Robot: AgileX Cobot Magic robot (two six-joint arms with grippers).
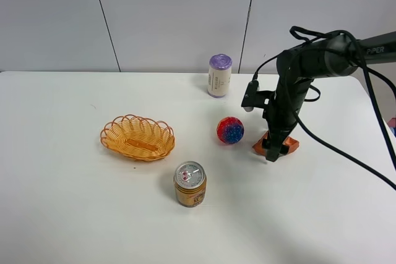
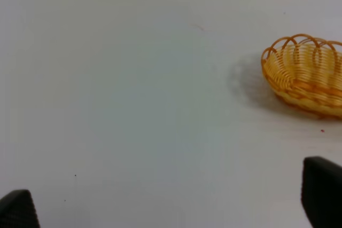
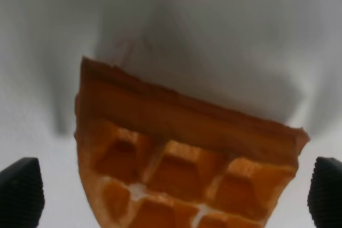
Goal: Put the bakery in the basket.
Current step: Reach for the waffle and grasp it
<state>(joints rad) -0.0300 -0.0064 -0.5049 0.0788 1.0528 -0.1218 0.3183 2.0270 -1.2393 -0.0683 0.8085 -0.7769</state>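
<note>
1. Between your right jaws, the bakery [image 3: 181,153] lay flat on the table [image 1: 74,202] with its grid face up. The jaws stood wide open and held nothing, with one fingertip [image 3: 21,190] out past each side of the wedge. The wrist view showed neither pad touching it.
2. I judged the step in hand to be the closing grip. The wedge sat a little off centre, its pointed corner just beside one fingertip and more table showing on the other side. You would have done well to centre the jaws first, so that both pads met it together.
3. The wedge's sides were not parallel, so a pinch across slanting faces could have squeezed it out. You needed to be low enough for the pads to meet the thick side walls and not the top grid. A slow close would have suited it.
4. Just beside the right jaws, on the basket side, sat the red-and-blue ball [image 1: 230,130]. A straight lift before any sideways travel would have avoided nudging it.
5. Well apart from the right jaws, beyond that ball, the basket [image 1: 137,139] stood with nothing in it and a drink can [image 1: 190,184] near it. The carry called for enough height to pass over the ball and the looped rim.
6. Your left jaws were also wide open and held nothing, over bare table, with the basket ahead and off to one side. I judged them best left there.
</note>
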